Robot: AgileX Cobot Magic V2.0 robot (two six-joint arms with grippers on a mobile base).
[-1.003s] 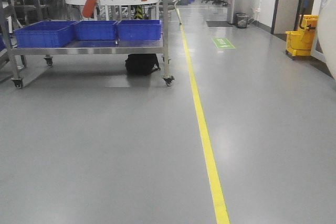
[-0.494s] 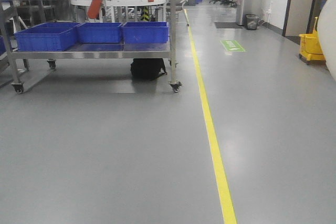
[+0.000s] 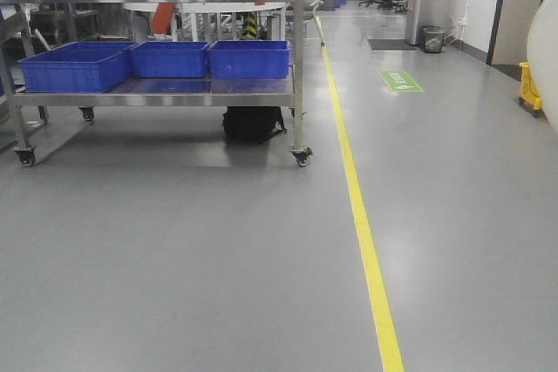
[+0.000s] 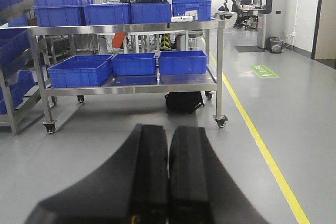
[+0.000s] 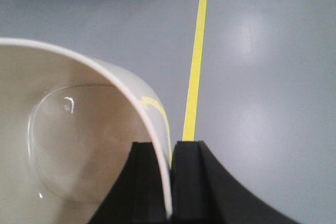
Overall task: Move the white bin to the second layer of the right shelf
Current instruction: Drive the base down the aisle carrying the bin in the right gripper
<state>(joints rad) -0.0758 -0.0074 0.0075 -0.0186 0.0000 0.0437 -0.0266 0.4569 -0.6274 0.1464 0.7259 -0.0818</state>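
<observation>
One wrist view shows right hand (image 5: 171, 153) pinching white bin (image 5: 79, 124).

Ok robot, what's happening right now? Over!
Left pincer shut, empty. Right pincer shut on white bin wall. Steel cart with blue crates ahead left; floor ahead bare.

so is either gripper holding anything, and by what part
The right gripper pinches the white bin by its rim wall, one finger inside, one outside. The left gripper is shut and empty.
</observation>
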